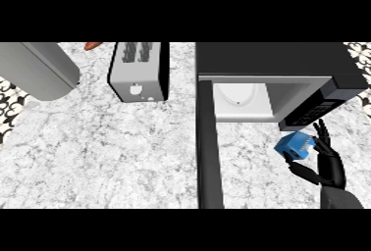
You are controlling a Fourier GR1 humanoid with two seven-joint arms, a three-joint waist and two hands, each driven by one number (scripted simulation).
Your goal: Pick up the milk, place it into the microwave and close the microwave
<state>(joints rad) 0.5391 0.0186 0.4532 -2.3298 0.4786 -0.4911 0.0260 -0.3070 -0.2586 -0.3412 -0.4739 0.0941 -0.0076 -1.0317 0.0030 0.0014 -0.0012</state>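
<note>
Rising from the lower right edge of the head view, the robot's right hand is seen with its fingers stretched nearly straight and pointing away from the robot, the thumb spread out to the left. A small blue box-shaped milk carton is seen against the left side of these fingers, above the thumb; whether it is pinched between thumb and fingers or merely touched cannot be told. The carton is tilted and is shown over the grey-and-white marbled table, just in front of the black microwave and below its dark control panel. The microwave is open: its pale inner cavity is exposed, and its black door is swung out toward the robot, seen edge-on as a long dark bar to the left of the carton. Further left, a silver and black toaster stands on the table, and a large grey rounded appliance is placed at the upper left corner. A small red-orange object is partly visible at the top edge between them.
</note>
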